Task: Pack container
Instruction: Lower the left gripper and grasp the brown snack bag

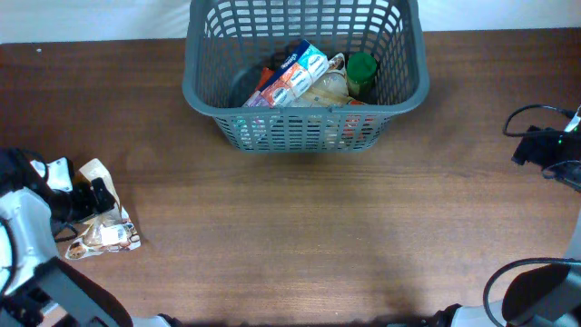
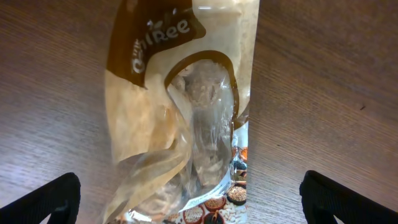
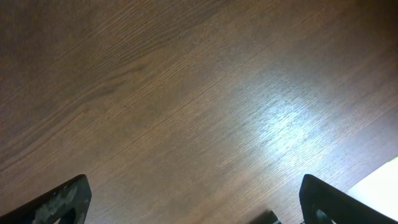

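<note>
Overhead: the container (image 1: 304, 111) sits far-centre on the counter (image 1: 300, 236), groceries already inside; it looks like stiff, light lattice plastic, best taken by the thick rim, and a snack bag (image 1: 104, 227) lies far left. Left wrist: my left jaws are wide apart either side of that bag, soft crinkly film, probably slippery, so pinch mid-body. Right wrist: right jaws wide apart over bare counter.

A robot test bench, more lab than home or shop: a wood-grain worktop (image 1: 300, 227) against a plain white backdrop (image 1: 91, 18), a left arm (image 1: 23, 232) and a right arm (image 1: 549, 150) at its near corners (black cable (image 1: 531, 111) loops by the right one), and grocery packets (image 1: 295, 73) lying in a grey basket (image 1: 304, 132).
</note>
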`<state>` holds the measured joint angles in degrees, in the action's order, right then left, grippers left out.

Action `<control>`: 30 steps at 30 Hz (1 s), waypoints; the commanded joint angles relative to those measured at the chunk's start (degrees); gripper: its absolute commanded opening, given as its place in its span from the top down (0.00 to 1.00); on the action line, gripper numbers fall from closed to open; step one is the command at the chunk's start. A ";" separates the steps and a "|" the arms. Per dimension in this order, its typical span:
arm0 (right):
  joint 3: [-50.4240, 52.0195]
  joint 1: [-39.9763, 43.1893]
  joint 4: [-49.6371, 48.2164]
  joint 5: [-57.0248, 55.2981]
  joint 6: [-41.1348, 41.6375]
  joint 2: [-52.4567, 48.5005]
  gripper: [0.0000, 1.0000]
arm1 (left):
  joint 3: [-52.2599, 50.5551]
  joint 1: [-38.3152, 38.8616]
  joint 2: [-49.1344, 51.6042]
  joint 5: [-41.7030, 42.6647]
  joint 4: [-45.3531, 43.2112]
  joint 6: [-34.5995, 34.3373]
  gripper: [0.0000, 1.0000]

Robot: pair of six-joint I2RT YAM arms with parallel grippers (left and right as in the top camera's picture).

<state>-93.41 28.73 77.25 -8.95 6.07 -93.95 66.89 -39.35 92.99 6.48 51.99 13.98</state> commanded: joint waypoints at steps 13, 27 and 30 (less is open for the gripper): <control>0.24 0.22 -0.20 -0.72 0.39 0.35 0.01 | -0.17 -0.02 8.31 -4.50 -1.42 -0.90 0.01; 0.24 0.22 -0.20 -0.72 0.39 0.35 0.01 | -0.17 0.94 8.37 -5.18 -1.90 -1.49 0.01; 0.24 0.22 -0.20 -0.72 0.39 0.35 0.01 | -0.17 3.04 8.68 -5.22 -2.34 -1.49 0.01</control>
<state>-93.41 28.73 77.23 -8.97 6.07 -93.95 66.89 -38.59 100.51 1.39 50.19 13.02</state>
